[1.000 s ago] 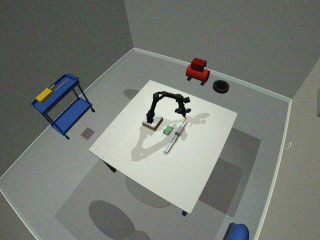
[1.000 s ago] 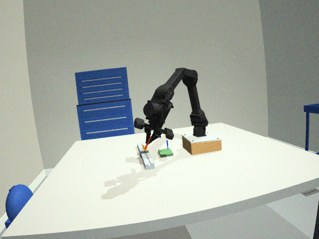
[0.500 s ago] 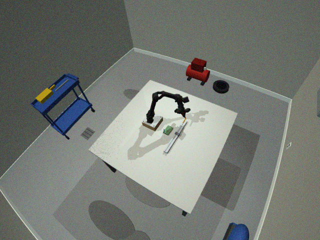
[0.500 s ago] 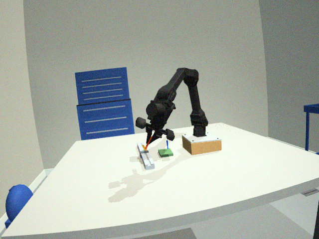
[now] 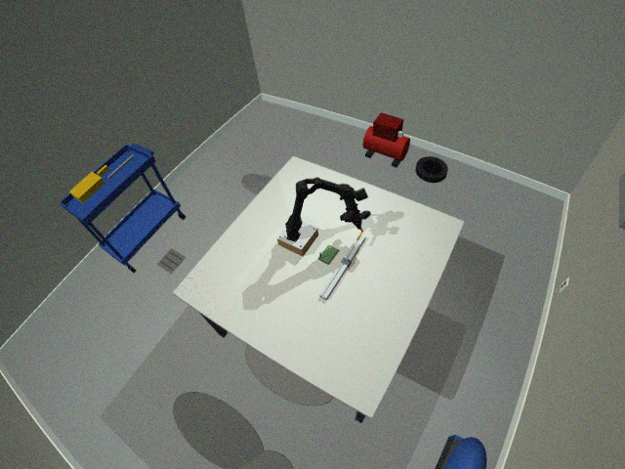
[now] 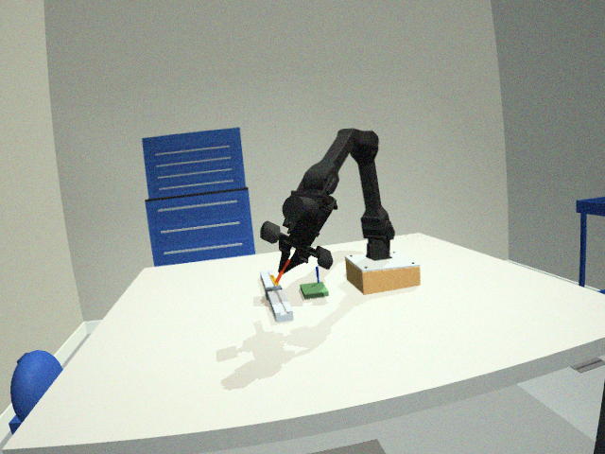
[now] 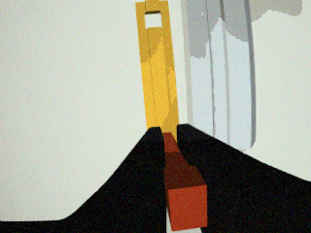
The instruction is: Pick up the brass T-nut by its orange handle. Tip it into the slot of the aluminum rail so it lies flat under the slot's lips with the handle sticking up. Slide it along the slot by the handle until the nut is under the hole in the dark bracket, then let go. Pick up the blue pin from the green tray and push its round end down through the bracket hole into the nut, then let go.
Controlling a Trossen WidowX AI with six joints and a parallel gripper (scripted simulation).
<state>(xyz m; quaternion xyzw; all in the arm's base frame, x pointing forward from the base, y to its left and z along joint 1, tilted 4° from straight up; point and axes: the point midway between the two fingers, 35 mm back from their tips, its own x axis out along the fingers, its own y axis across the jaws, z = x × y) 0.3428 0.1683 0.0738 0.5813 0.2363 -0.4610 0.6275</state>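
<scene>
at the far upper end of the rail in the top view, the claw [image 5: 360,230] [image 6: 282,269] [image 7: 169,136] is closed down to a narrow gap on the orange handle [image 5: 361,232] [image 6: 282,272] [image 7: 188,209], its fingers one on either side; the brass t-nut [image 5: 359,235] [image 6: 274,280] [image 7: 160,83] is out beyond the fingertips, up the wrist view, its long axis close to that of the aluminum rail [image 5: 333,282] [image 6: 281,307] [image 7: 238,97] but leaning a little away from it toward the top of that picture;

the rail is the thing to mind, for it runs just to the right of the nut in the wrist view, with a narrow strip of pale table between them there; so the nut looks to be beside the slot rather than in it, though how high it hangs is hard to tell; as i judge it, the coming move is a short sideways carry toward the rail, a small turn to bring the two axes true, then the tip under the lips; if the turn is skimped, one corner may catch on a lip and twist the handle in the grip;

the dark bracket [image 5: 346,261] [image 6: 273,288] sits further along the rail, clear of the nut in the top view; the blue pin [image 5: 320,255] [image 6: 318,274] stands up from the green tray [image 5: 329,253] [image 6: 314,290], beside the rail, for later
</scene>
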